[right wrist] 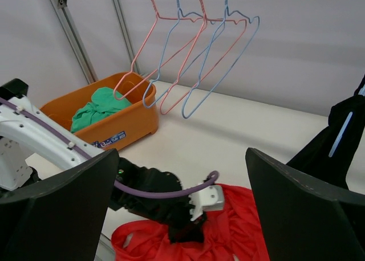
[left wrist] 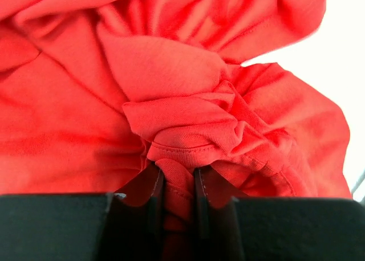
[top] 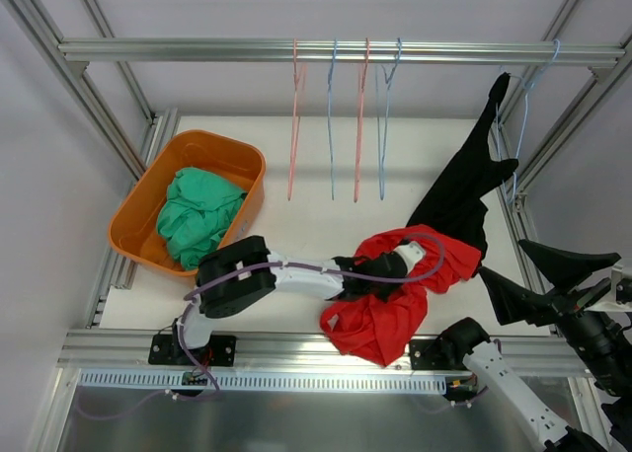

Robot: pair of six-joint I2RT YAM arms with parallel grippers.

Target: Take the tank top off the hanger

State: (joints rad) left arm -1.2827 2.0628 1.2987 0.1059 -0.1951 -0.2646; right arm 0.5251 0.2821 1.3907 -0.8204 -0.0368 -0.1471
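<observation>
A red tank top (top: 395, 309) lies crumpled on the table near the front edge, off any hanger. My left gripper (top: 380, 292) reaches into it from the left and is shut on a bunched fold of the red cloth (left wrist: 178, 172). The red cloth fills the left wrist view. A black tank top (top: 464, 186) hangs from a light blue hanger (top: 523, 107) on the rail at the right, its lower end draped onto the table. My right gripper (top: 502, 261) hovers open at the right, beside the black cloth, with nothing between its fingers (right wrist: 182, 153).
An orange bin (top: 148, 190) at the left holds a green garment (top: 197, 215). Several bare pink and blue hangers (top: 336, 116) hang from the overhead rail (top: 197, 49). Aluminium frame posts (top: 128, 126) flank the table on both sides.
</observation>
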